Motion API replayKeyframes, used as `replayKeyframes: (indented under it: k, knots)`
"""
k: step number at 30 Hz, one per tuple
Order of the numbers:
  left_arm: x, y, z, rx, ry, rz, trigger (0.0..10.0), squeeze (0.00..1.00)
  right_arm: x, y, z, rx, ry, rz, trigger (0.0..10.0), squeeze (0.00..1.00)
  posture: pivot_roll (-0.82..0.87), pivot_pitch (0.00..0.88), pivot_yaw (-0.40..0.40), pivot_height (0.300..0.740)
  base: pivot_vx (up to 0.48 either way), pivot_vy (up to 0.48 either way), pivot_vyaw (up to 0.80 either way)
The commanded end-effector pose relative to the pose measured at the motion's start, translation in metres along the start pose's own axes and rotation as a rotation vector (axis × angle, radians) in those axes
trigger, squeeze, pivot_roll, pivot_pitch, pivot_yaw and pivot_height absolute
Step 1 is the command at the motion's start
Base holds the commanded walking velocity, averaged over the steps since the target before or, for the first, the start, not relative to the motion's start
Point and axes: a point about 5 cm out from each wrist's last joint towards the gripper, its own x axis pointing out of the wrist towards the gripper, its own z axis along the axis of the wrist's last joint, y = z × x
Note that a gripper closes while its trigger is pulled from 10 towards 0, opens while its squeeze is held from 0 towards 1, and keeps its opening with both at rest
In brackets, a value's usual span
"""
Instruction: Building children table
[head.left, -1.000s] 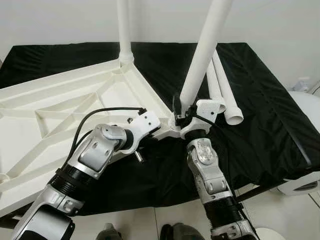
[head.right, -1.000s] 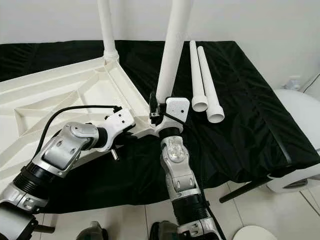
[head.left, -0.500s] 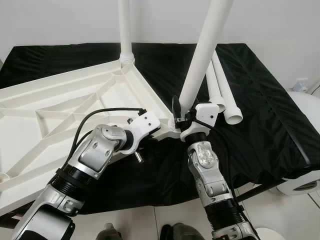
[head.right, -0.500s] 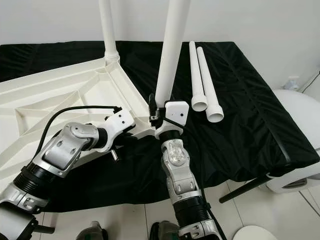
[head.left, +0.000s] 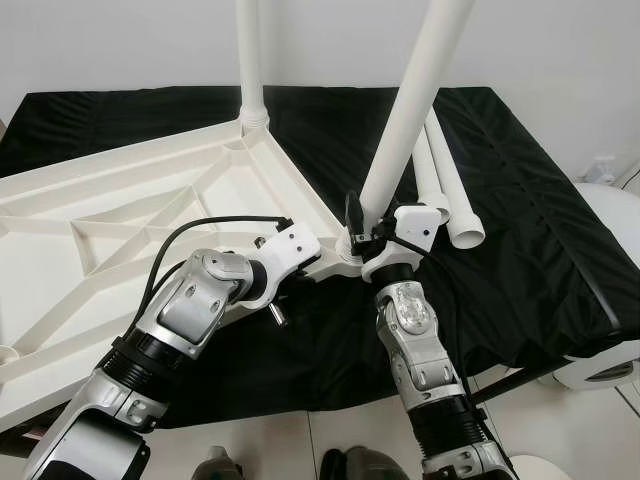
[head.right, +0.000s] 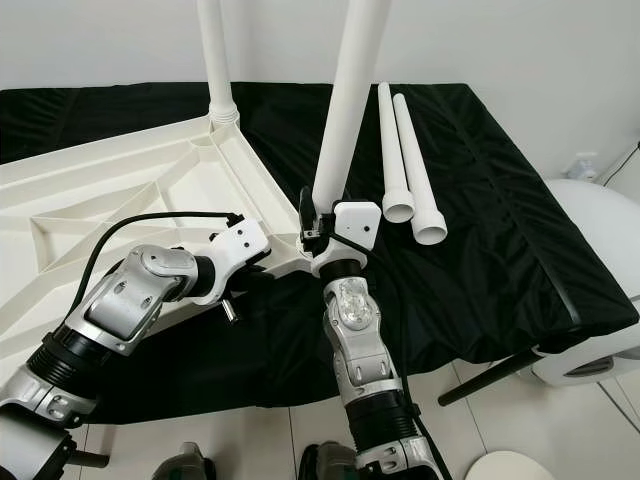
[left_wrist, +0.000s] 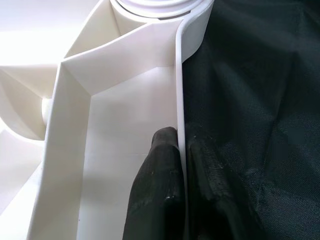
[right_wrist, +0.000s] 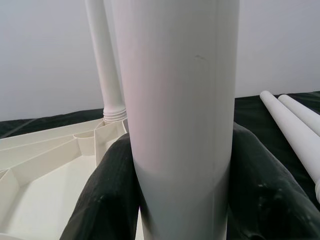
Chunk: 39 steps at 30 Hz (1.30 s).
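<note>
- You are looking at a white plastic children's tabletop, ribbed on its underside and lying upside down on a table draped in black cloth.
- Your left hand is gripping the thin outer rim of the tabletop close to its near corner; the two black fingers are closed on the rim, one inside the frame and one outside against the cloth.
- Your right hand is clamping a long white plastic tube leg low on its shaft, with a black finger pressing on either side of it in the right wrist view.
- This held leg is standing at the near corner of the tabletop, just beside the left hand, and it is leaning up and away toward the robot's right.
- You cannot tell from these views whether the bottom end of the held leg is seated in the corner socket, since the right hand is covering it.
- A second white tube leg is standing upright in the socket at the far corner of the tabletop.
- Two more loose white tube legs are lying side by side on the black cloth to the right of the held leg, touching along their length, their open ends facing the robot.
- A rounded white object is sitting beyond the right edge of the table.
</note>
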Motion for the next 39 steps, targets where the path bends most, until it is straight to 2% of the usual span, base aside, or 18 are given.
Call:
replayKeyframes:
  k: [1,7,8,9,13,14,24,25,26,27,35,36,37,39]
  knots:
    - [-0.0058,0.0052,0.022,0.075,-0.079,0.043,10.0,0.0,-0.0118,-0.0036,-0.0276,-0.001,0.145,-0.017,10.0,0.0,0.02,0.039,-0.048,0.74,0.0,0.0,0.0]
    - [-0.0062,0.005,0.0213,0.073,-0.078,0.044,10.0,0.0,-0.0118,-0.0035,-0.0276,0.004,0.144,-0.011,10.0,0.0,0.02,0.04,-0.05,0.74,0.0,0.0,0.0]
    - [-0.0061,0.0049,0.0212,0.072,-0.078,0.045,10.0,0.0,-0.0118,-0.0038,-0.0277,0.008,0.144,-0.012,10.0,0.81,0.03,0.04,-0.051,0.74,0.0,0.0,0.0]
    - [-0.006,0.0048,0.0212,0.072,-0.079,0.045,10.0,0.0,-0.0117,-0.0044,-0.0273,0.003,0.14,-0.016,10.0,1.0,0.03,0.04,-0.051,0.74,0.0,0.0,0.0]
    - [-0.0059,0.0048,0.0213,0.071,-0.08,0.045,10.0,0.0,-0.0111,-0.0056,-0.0268,-0.009,0.136,-0.026,10.0,1.0,0.02,0.039,-0.052,0.74,0.0,0.0,0.0]
    - [-0.0058,0.005,0.0213,0.07,-0.08,0.046,10.0,0.0,-0.0111,-0.0056,-0.027,-0.008,0.138,-0.023,10.0,0.0,0.02,0.037,-0.052,0.74,0.0,0.0,0.0]
    - [-0.0057,0.005,0.022,0.071,-0.083,0.046,10.0,0.0,-0.0099,-0.0054,-0.0272,0.001,0.139,-0.005,10.0,0.0,0.02,0.037,-0.052,0.74,0.0,0.0,0.0]
    - [-0.0057,0.005,0.0221,0.072,-0.082,0.046,10.0,0.0,-0.0098,-0.0058,-0.0272,0.004,0.139,-0.004,10.0,0.28,0.02,0.037,-0.052,0.74,0.0,0.0,0.0]
    - [-0.0057,0.005,0.0221,0.072,-0.082,0.046,10.0,0.0,-0.0098,-0.0058,-0.0272,0.004,0.139,-0.004,10.0,0.28,0.02,0.037,-0.052,0.74,0.0,0.0,0.0]
    - [-0.0058,0.005,0.0221,0.072,-0.082,0.046,10.0,0.0,-0.0099,-0.0059,-0.027,0.005,0.138,-0.002,10.0,1.0,0.02,0.039,-0.051,0.74,0.0,0.0,0.0]
    - [-0.006,0.0054,0.0218,0.071,-0.082,0.046,10.0,0.0,-0.0099,-0.0072,-0.0262,0.006,0.133,0.016,10.0,1.0,0.02,0.039,-0.051,0.74,0.0,0.0,0.0]
    - [-0.0061,0.0055,0.0218,0.071,-0.082,0.047,10.0,0.0,-0.0098,-0.0074,-0.0264,0.007,0.135,0.024,10.0,0.91,0.02,0.039,-0.051,0.74,0.0,0.0,0.0]
    - [-0.0061,0.0056,0.0218,0.071,-0.082,0.047,10.0,0.0,-0.0097,-0.0077,-0.0264,0.01,0.136,0.036,10.0,0.0,0.02,0.038,-0.051,0.74,0.0,0.0,0.0]
    - [-0.0061,0.0056,0.0219,0.073,-0.081,0.046,10.0,0.0,-0.0095,-0.0103,-0.0261,0.011,0.134,0.053,10.0,0.0,0.02,0.039,-0.05,0.74,0.0,0.0,0.0]
